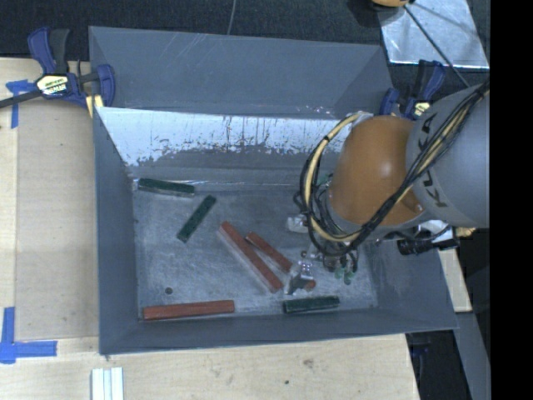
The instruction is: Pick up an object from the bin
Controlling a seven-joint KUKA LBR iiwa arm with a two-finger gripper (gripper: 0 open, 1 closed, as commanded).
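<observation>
My gripper (301,278) is low in the bin's front right part, its tips at the right ends of two reddish-brown bars. The longer pale brown bar (248,257) runs diagonally from the middle toward the gripper, and a shorter red-brown bar (266,252) lies alongside it. A dark green bar (311,305) lies flat just below the gripper, near the front wall. The tips are small and partly hidden by the wrist.
A long red-brown bar (188,310) lies along the front wall at the left. Two dark green bars rest further back: one tilted (196,217) left of centre, one (166,187) against the back wall. The arm with its orange cover and cables fills the right side.
</observation>
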